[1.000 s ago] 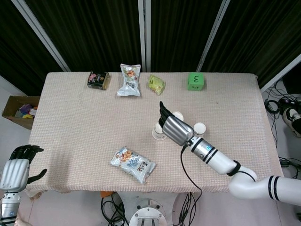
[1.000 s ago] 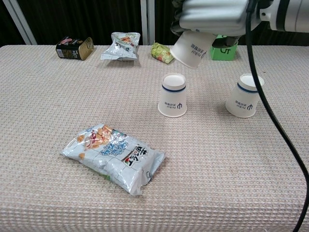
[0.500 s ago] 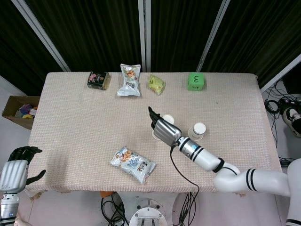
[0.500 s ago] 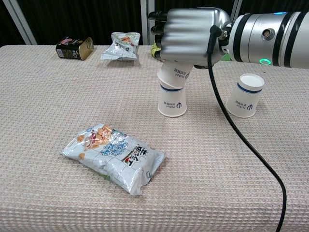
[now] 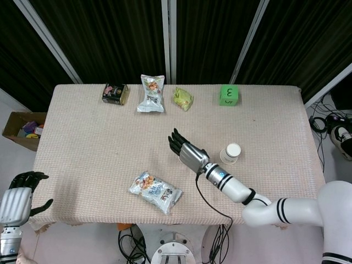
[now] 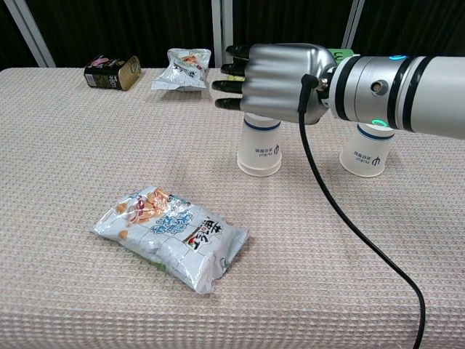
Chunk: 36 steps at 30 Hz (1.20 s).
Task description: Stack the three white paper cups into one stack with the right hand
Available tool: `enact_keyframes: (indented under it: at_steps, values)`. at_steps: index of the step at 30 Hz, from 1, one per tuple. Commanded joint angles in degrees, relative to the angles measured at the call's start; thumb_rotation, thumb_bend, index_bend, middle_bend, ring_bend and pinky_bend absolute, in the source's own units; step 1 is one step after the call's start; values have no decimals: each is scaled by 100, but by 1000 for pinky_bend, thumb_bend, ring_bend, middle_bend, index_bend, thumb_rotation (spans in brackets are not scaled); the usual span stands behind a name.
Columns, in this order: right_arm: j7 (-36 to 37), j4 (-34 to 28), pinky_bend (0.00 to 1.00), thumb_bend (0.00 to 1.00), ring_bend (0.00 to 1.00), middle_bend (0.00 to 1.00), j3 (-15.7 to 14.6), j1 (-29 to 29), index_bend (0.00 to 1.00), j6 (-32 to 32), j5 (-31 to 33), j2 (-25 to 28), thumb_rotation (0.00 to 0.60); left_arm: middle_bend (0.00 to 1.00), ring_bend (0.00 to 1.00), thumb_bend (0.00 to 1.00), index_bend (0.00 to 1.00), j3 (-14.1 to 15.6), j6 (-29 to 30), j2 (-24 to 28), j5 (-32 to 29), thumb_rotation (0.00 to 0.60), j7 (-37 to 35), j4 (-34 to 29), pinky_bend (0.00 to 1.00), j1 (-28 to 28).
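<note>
Since the frame 0.5 s ago, the right robot hand point(image 6: 280, 83) has come down flat over the stacked cups point(image 6: 260, 149); the cup it carried tilted then now sits nested on the one below, both upside down on the surface point(image 6: 65, 145). Chest view shows a double edge at the foot of the stack, so two cups are in it. Whether the palm touches the top of the stack or only hovers just over it: cannot tell, the contact is hidden.

Right robot hand: palm down, fingers point(image 6: 229, 87) stretched out level and a little apart, wrapped around nothing. In the head view the same robot hand point(image 5: 187, 153) covers the stack completely.

Third white cup point(image 6: 369, 151) stands apart to the right of the stack, upside down, partly behind the right forearm in the chest view; in the head view it point(image 5: 231, 153) is in full sight, just beyond the wrist.

Left robot hand point(image 5: 16, 201) hangs off the near left corner of the surface, well away from the cups, fingers loosely spread, holding nothing.

Other items:
- snack bag point(image 6: 171, 236), near side, in front of the stack
- dark tin point(image 6: 112, 72), far edge
- silver packet point(image 6: 183, 69), far edge
- small yellow-green packet point(image 5: 183, 98), far edge
- green cube point(image 5: 229, 94), far edge
- cardboard box point(image 5: 22, 129) on the floor, left of the surface
</note>
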Motion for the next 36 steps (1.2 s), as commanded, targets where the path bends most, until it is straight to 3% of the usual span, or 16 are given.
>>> enact_keyframes:
  at_steps: [1,5,8,14,17,26,36]
  values:
    - [511,-659,0,131,0,5,-35,-450,0,905,-59,470,600,247,169,158,313,-12,-9,-1,-17,600,-35,30,179,0]
    - [1892,-1242,0,122,0,74,-61,-1172,0,1734,-535,1110,600,247,169,157,313,-35,-37,-12,-3,600,-60,48,180,-36]
    - [3417,-1475,0,112,0,127,-164,-1809,0,2126,-748,1499,600,247,169,157,313,-45,-74,-24,27,600,-44,34,180,-77]
    - [6071,-1034,0,91,0,153,-379,-2528,0,1777,-772,1862,600,247,169,158,313,-65,-132,-13,108,600,90,-90,180,-172]
    - [6801,-568,0,88,0,152,-436,-2615,0,1402,-833,1736,600,247,169,157,313,-70,-128,15,145,600,181,-183,180,-198]
    - [7644,526,0,89,0,163,-308,-2489,9,639,-1058,1079,600,247,169,157,313,-42,-82,91,124,600,339,-375,179,-155]
    - [8150,1323,16,131,0,218,-62,-2319,132,328,-1322,550,600,247,169,157,313,-16,-32,124,79,600,376,-427,179,-86]
